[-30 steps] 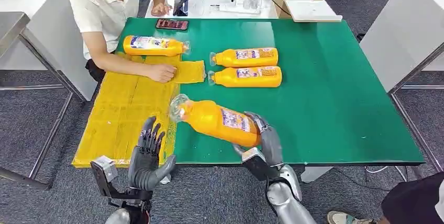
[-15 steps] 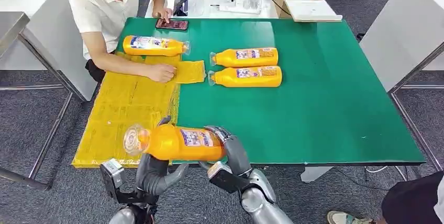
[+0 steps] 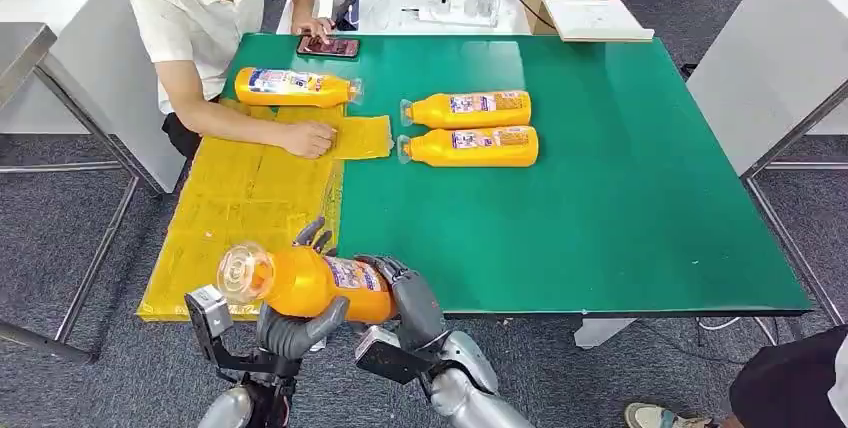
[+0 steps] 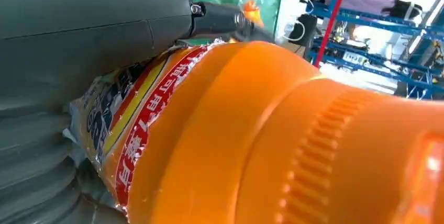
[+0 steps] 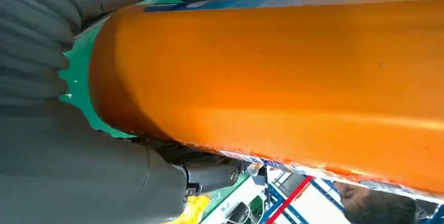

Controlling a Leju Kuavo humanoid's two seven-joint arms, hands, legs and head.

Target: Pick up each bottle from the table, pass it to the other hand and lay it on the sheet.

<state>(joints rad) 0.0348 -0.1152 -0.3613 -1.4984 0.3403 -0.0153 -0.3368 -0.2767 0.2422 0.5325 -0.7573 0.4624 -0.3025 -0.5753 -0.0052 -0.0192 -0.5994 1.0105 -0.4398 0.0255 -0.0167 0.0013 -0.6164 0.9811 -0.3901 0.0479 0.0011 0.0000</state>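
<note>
Both hands clasped on one orange bottle (image 3: 310, 283) at the near edge of the green worktop (image 3: 620, 198): right hand (image 3: 405, 296) wrapped round the base end, left hand (image 3: 292, 326) cupped under the neck end with thumb across the front and fingertips (image 3: 312, 236) showing behind. Bottle held level, clear cap end past the left hand, hanging over the near corner of the yellow sheet (image 3: 235, 208). Seen close from the left wrist as ribbed orange shoulder and label against the grey palm. Farther out from the hands, two more bottles (image 3: 468, 128) lying side by side on the green, well beyond the right hand. Another bottle (image 3: 292, 87) lying at the sheet's far end, beside a seated person's forearm (image 3: 250, 128) resting on the sheet.
</note>
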